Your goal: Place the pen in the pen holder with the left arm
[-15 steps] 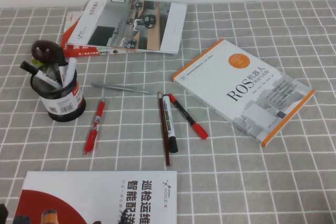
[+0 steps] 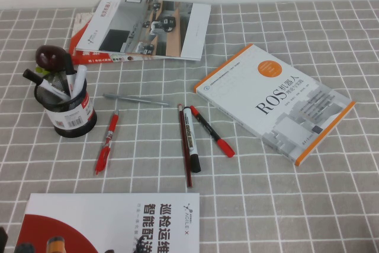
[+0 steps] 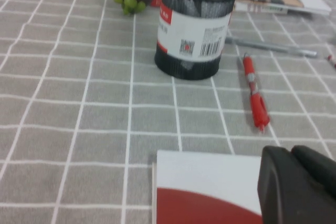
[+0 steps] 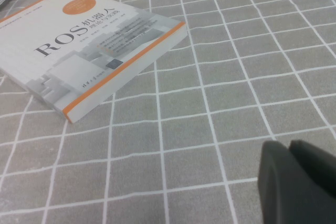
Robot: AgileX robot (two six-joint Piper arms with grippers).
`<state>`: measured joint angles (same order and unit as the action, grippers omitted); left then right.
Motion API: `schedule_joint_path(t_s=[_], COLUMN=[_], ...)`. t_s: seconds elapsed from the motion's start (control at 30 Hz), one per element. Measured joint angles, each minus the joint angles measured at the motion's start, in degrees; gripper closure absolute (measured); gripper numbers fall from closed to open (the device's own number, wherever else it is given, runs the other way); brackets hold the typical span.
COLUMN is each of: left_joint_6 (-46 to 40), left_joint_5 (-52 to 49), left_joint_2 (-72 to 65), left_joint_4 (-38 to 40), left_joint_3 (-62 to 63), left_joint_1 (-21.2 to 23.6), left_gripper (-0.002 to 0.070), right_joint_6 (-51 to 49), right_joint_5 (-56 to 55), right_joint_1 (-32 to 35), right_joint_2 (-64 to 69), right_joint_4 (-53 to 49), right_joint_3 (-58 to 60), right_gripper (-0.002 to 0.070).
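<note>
The pen (image 2: 185, 146) is a thin, long, dark red stick lying on the grey checked cloth at the middle, beside a black marker (image 2: 191, 139). Only its end shows at the right edge of the left wrist view. The pen holder (image 2: 68, 109) is a black mesh cup with a red-and-white barcode label, standing at the left with several markers in it; it also shows in the left wrist view (image 3: 191, 35). My left gripper (image 3: 291, 153) is shut and empty, low over a red-and-white booklet (image 3: 210, 187), well short of the holder. My right gripper (image 4: 289, 146) is shut and empty over bare cloth.
A short bright-red pen (image 2: 106, 143), a grey pen (image 2: 136, 99) and a black pen with red cap (image 2: 213, 131) lie around the pen. A ROS book (image 2: 275, 100) lies at the right, magazines (image 2: 145, 28) at the back, a dark fruit (image 2: 50, 57) behind the holder.
</note>
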<state>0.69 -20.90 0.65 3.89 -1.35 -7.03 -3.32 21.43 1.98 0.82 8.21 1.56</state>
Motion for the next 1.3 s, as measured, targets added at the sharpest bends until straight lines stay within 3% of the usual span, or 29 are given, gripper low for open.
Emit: schedule_joint_path(t_s=[0.23, 0.5, 0.9, 1.1, 1.3], left_joint_6=[3.4, 13.0, 11.1, 9.6, 7.4], left_joint_5=[3.8, 13.3, 14.6, 9.8, -0.1], left_joint_2=[0.0, 0.0, 0.0, -1.2, -13.0], left_joint_4=[3.3, 16.9, 17.7, 16.8, 15.8], left_joint_3=[0.0, -0.1, -0.1, 2.9, 13.1], left_joint_1=[0.0, 0.0, 0.0, 0.0, 0.0], left_gripper=[0.0678, 0.0678, 0.0678, 0.0678, 0.0678], right_joint_6=[0.0, 0.0, 0.0, 0.0, 0.0], right_joint_5=[0.0, 0.0, 0.0, 0.0, 0.0], right_joint_1=[0.0, 0.0, 0.0, 0.0, 0.0], right_joint_2=[0.0, 0.0, 0.0, 0.0, 0.0], right_joint_4=[0.0, 0.0, 0.0, 0.0, 0.0], right_joint_3=[0.0, 0.0, 0.0, 0.0, 0.0], right_gripper=[0.0692, 0.0691, 0.0691, 0.0692, 0.0691])
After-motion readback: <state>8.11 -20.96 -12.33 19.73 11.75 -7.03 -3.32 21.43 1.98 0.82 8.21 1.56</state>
